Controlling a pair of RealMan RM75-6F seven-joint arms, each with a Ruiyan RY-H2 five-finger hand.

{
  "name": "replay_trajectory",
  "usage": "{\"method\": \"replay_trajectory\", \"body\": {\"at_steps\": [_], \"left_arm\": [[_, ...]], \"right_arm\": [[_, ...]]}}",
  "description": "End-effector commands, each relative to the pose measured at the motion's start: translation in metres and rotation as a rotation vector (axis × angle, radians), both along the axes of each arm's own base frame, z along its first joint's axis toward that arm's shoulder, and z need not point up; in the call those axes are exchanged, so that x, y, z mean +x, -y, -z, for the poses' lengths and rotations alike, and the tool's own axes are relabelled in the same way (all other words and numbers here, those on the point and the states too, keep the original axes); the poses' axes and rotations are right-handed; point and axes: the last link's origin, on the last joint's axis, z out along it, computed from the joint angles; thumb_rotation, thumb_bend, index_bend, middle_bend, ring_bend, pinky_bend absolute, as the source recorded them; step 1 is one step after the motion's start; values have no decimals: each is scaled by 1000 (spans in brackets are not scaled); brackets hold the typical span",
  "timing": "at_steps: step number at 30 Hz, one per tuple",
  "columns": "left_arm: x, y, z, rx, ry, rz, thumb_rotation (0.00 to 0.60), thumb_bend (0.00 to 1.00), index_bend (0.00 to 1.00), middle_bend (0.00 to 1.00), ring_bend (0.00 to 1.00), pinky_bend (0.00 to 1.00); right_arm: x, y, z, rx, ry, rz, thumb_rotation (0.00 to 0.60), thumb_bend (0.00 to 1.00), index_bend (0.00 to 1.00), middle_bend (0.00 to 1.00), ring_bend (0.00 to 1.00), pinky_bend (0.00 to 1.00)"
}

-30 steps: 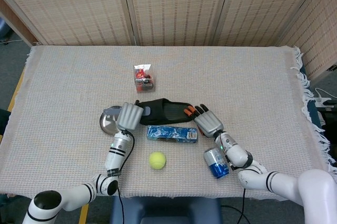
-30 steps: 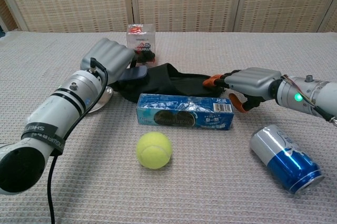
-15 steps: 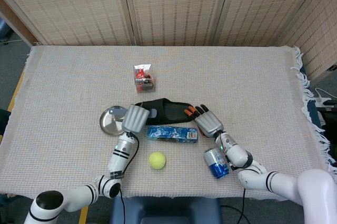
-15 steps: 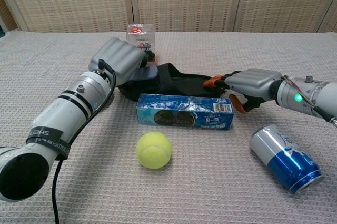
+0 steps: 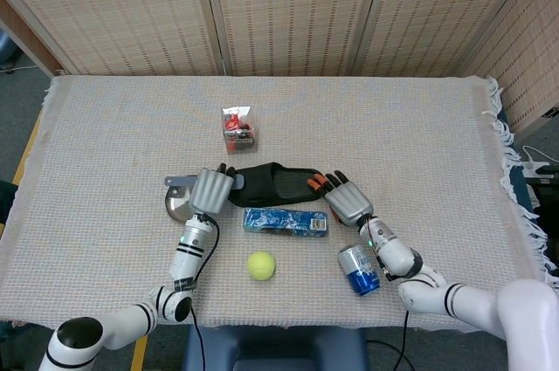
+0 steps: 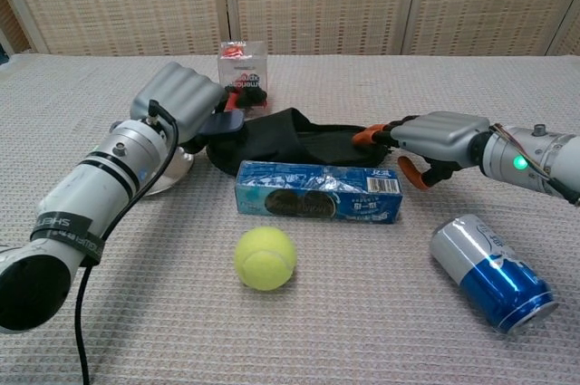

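Note:
A black cloth pouch (image 5: 275, 181) (image 6: 290, 136) lies in the middle of the table. My left hand (image 5: 212, 189) (image 6: 181, 100) hovers at its left end, fingers curled downward, half covering a silver dish (image 5: 177, 203). A grey-blue flat piece (image 6: 227, 122) shows under that hand; whether the hand grips anything is hidden. My right hand (image 5: 345, 201) (image 6: 439, 136) reaches in from the right, its orange fingertips (image 6: 362, 138) touching the pouch's right end, holding nothing. A blue biscuit box (image 5: 286, 221) (image 6: 317, 193) lies just in front of the pouch, between both hands.
A yellow tennis ball (image 5: 260, 264) (image 6: 265, 258) sits near the front edge. A blue-and-silver can (image 5: 359, 269) (image 6: 492, 261) lies on its side under my right forearm. A clear plastic box with red and black contents stands behind the pouch. The tablecloth's fringed edge (image 5: 502, 127) runs along the right.
My left hand swung right over the pouch's left end, then came back left and now covers more of the silver dish. The right hand has barely shifted.

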Motion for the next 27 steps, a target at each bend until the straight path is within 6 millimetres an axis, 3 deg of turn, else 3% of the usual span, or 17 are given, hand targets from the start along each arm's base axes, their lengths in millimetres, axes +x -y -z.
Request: {"method": "replay_trajectory", "body": {"at_steps": [1, 3, 4, 7, 8, 14, 17, 21, 27], "left_arm": [[-8, 0, -4, -10, 11, -24, 600, 379, 567, 629, 898, 1000], [-10, 2, -8, -20, 46, -31, 600, 377, 567, 629, 897, 1000], [-10, 4, -11, -20, 54, -25, 600, 377, 568, 630, 897, 1000], [-10, 11, -17, -23, 73, -6, 600, 378, 568, 630, 897, 1000], [-10, 13, -19, -23, 74, -1, 600, 379, 568, 630, 897, 1000], [-23, 22, -29, -31, 31, -21, 600, 377, 565, 629, 897, 1000], [-25, 22, -30, -33, 25, -27, 600, 376, 566, 629, 897, 1000], [-49, 19, -38, -32, -20, -87, 600, 376, 566, 629, 897, 1000], [-67, 16, -35, -50, -78, -125, 600, 375, 523, 584, 897, 1000]], "right_arm": [[2, 0, -6, -4, 26, 5, 600, 784, 0, 0, 0, 0], [5, -1, -12, -2, 68, 17, 600, 630, 0, 0, 0, 0], [8, -1, -17, -6, 92, 19, 600, 475, 0, 0, 0, 0], [16, 1, -33, -23, 192, 41, 600, 251, 0, 0, 0, 0], [19, 2, -39, -32, 218, 44, 600, 220, 0, 0, 0, 0], [28, 4, -71, -70, 328, 60, 600, 187, 0, 0, 0, 0], [28, 4, -73, -70, 329, 61, 600, 187, 0, 0, 0, 0], [28, 0, -81, -70, 319, 58, 600, 187, 0, 0, 0, 0], [30, -5, -79, -54, 311, 61, 600, 187, 0, 0, 0, 0]]}}
